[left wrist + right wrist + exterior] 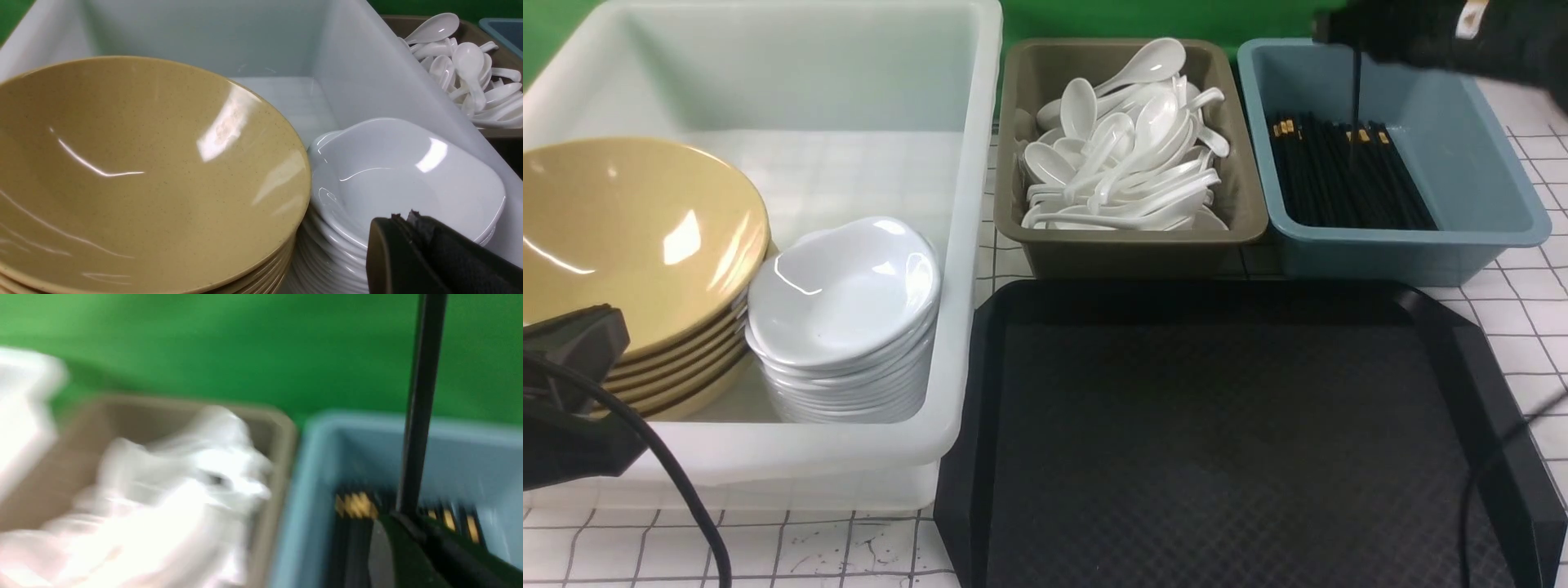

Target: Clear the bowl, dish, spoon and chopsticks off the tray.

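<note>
At lower right of the front view lies the tray (1241, 433), black, cut-cornered and diamond-textured inside a raised rim, with nothing resting on it. Up in the top right corner, the right gripper (1356, 42) is pinched on one thin black chopstick (1356, 90) that hangs upright, its lower end down among the chopsticks (1347, 175) lying in the blue tub (1462, 163). Those are black sticks with gold bands at their far ends, packed side by side on the tub's left half.

Just left of it, the brown bin (1131, 245) holds a loose heap of glossy white spoons (1123, 155) with deep oval scoops.

Filling the upper left, the white tub (964, 269) holds a stack of wide mustard-yellow bowls (629, 237) touching a stack of smaller white dishes (845, 302) to its right.

At lower left, the left gripper (572, 359) hovers beside the bowls with its fingers (402, 257) pressed together, holding nothing.
</note>
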